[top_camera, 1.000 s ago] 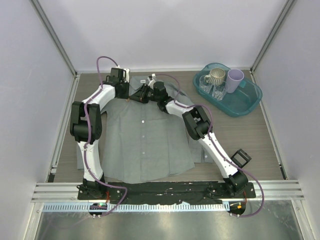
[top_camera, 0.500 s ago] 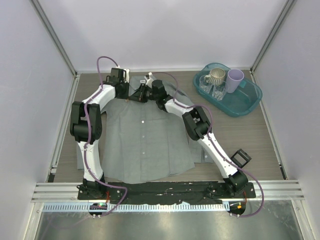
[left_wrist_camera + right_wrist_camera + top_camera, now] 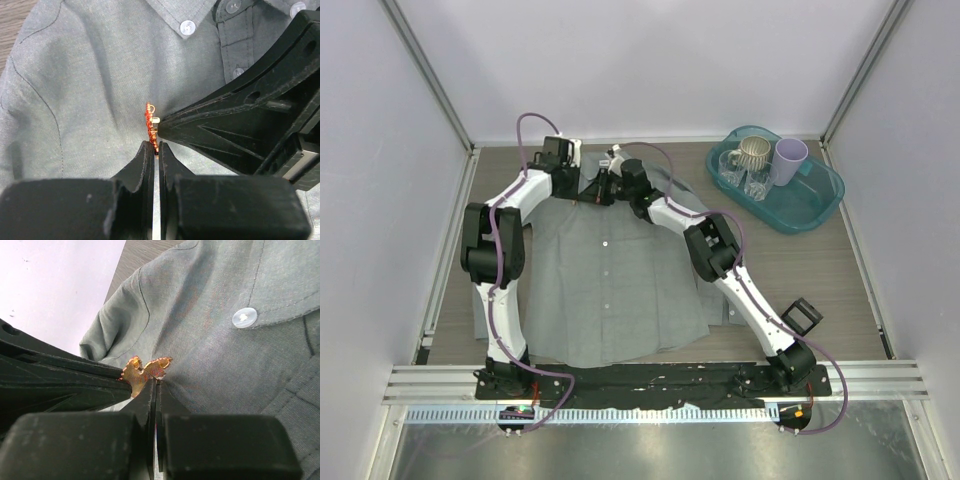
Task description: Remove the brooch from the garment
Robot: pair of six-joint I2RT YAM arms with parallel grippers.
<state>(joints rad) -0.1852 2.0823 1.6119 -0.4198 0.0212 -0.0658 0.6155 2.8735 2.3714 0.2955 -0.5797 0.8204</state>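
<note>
The grey garment lies flat on the table, collar at the back. The red-orange brooch sits on its left chest near the collar; it also shows in the right wrist view, gold back toward the camera. My left gripper is shut on the brooch's lower edge. My right gripper is shut at the back of the brooch, by its pin. The two grippers meet tip to tip at the brooch in the top view.
A teal tray at the back right holds a striped mug, a purple cup and clear glasses. White shirt buttons lie near the collar. The enclosure walls stand close behind the arms.
Both grippers stayed joined at the brooch. The right wrist shifted slightly left and toward the back, and the left gripper moved with it.
</note>
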